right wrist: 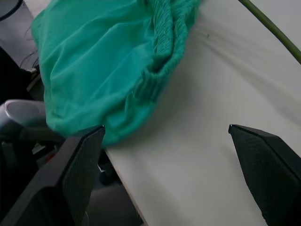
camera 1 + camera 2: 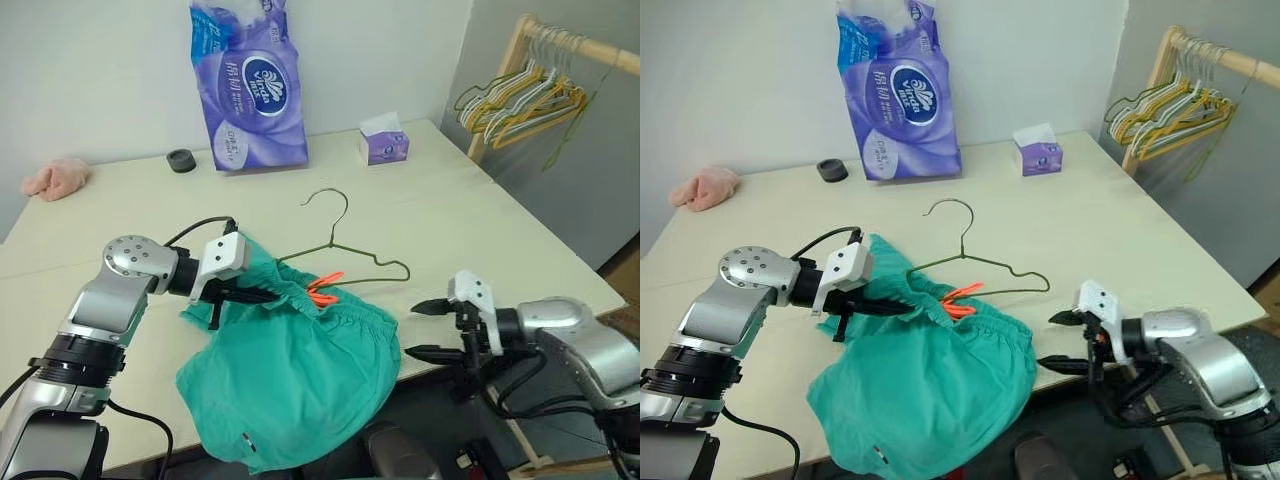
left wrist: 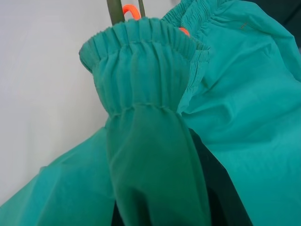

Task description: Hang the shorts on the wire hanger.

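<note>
1. The shorts are pictured draped over the near edge of the table, their gathered waistband bunched and pinched in the clenched left gripper; much of the fabric hangs off the edge.
2. The hanger is seen lying flat on the table just behind the shorts, its hook pointing toward the far wall; one end is covered by the waistband, beside the orange drawstring.
3. The right gripper is shown released, fingers spread wide and empty, at the table's near edge just beside the shorts.
4. A purple tissue pack is stood against the wall; its printed logo reads Vinda.
5. A small tissue box, a black round item and a pink cloth are set along the far side.
6. Hangers are hung on a wooden rack at the right.
</note>
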